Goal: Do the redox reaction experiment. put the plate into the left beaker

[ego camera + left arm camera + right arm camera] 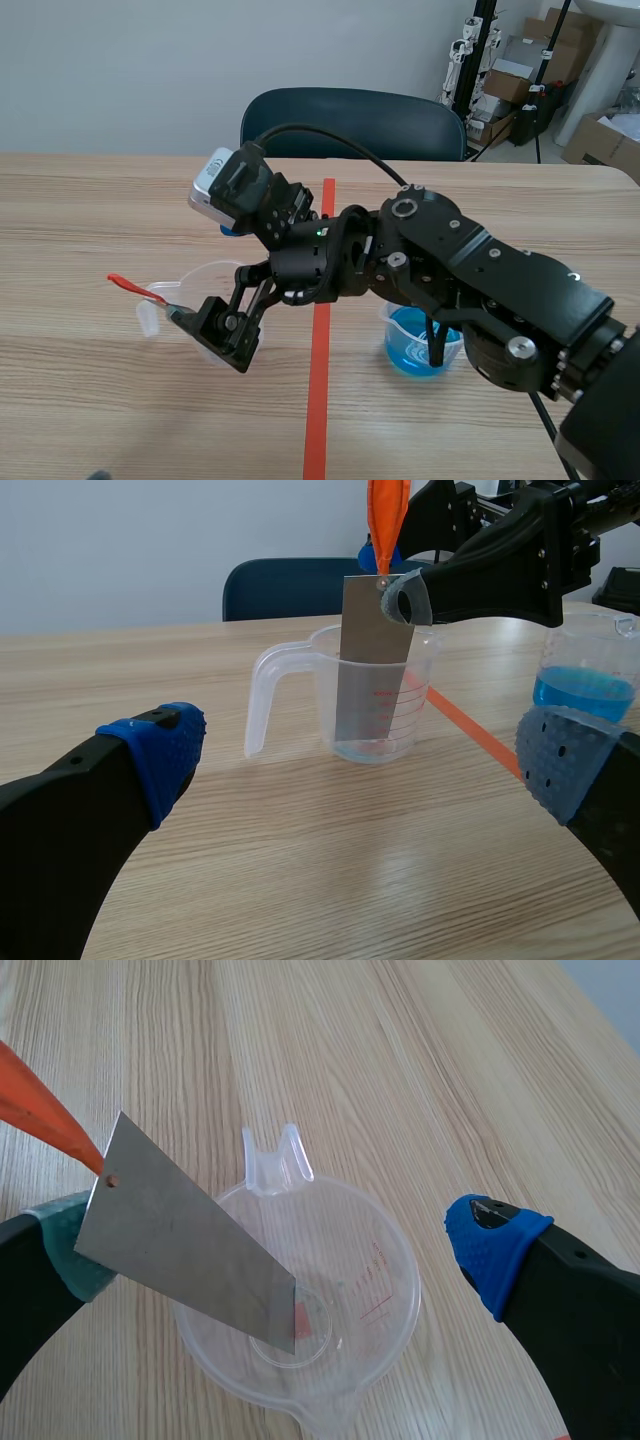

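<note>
The plate [190, 1250] is a thin, flat rectangle of dull grey metal with a small hole at one upper corner, where an orange-red ribbon [40, 1110] is tied. Its lower end stands inside the left beaker [400, 1290] – clear plastic, round, with a spout, a handle and red measuring marks. The upper end rises above the rim.

The right gripper [280, 1260] hangs over this beaker with its fingers spread wide. Only the grey-green pad [400, 598] touches the plate's upper edge, and the blue pad is well clear. The left gripper [360, 770] is low over the wood-grain table [300, 880], fingers wide apart around nothing. A second beaker [585, 695] holds blue liquid.
</note>
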